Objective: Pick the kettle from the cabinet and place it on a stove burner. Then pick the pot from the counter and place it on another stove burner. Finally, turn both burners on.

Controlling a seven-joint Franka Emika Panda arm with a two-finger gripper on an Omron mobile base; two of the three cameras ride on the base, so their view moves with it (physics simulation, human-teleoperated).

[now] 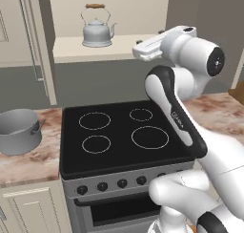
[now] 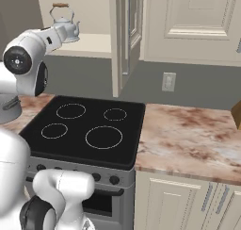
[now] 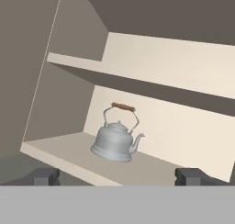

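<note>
The kettle [image 1: 97,33] stands on the cabinet [image 1: 71,48] shelf, the pot [image 1: 19,130] on the counter [image 1: 33,158].

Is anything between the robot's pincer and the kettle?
No. In the hand view, only bare beige shelf lies between the open pincer and the kettle.

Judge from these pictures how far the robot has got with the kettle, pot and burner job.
Nothing looks finished. The kettle stands on the cabinet shelf, and the open gripper points at it from short of the shelf without touching. The pot sits on the counter left of the stove, whose burners are bare. Left: grasp and move the kettle, move the pot, turn both burners on.
</note>
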